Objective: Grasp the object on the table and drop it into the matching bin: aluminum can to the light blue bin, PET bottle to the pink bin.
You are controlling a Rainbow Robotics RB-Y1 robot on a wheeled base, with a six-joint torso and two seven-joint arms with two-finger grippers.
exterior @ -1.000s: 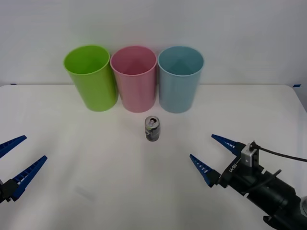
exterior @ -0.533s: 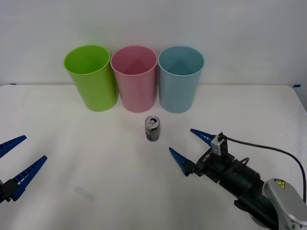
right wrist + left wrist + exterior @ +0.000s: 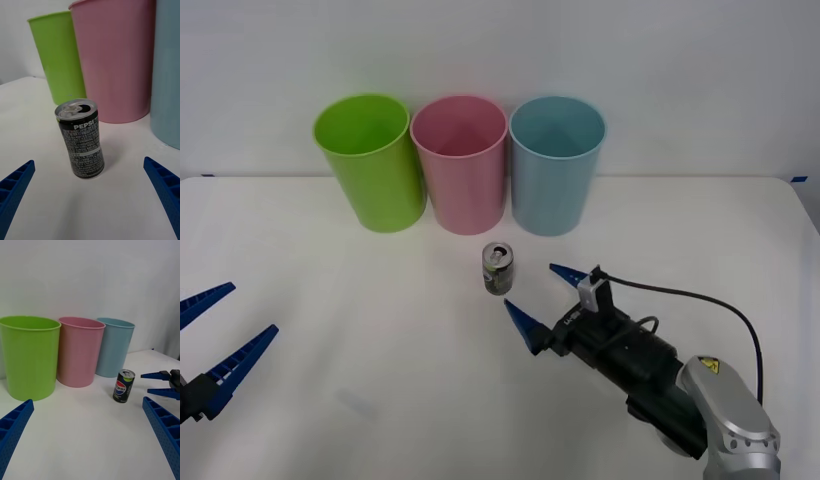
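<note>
- The aluminum can [image 3: 498, 269] is seen upright on the table [image 3: 380, 330], at six o'clock of the pink bin [image 3: 460, 165].
- The right gripper [image 3: 544, 293] is held wide-jawed at the can's four o'clock, seemingly apart.
- The left gripper [image 3: 212, 335] is parked, jaws spread.

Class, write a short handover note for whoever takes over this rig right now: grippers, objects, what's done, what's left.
Right gripper: open, low over the table, beside the Pepsi can, not touching.
Left gripper: open, parked at the table's left edge.
Can: upright, in front of the pink bin and light blue bin; a lime green bin stands to their left.
Done: nothing grasped.
Left: close on the can, lift, drop it into the light blue bin.
</note>
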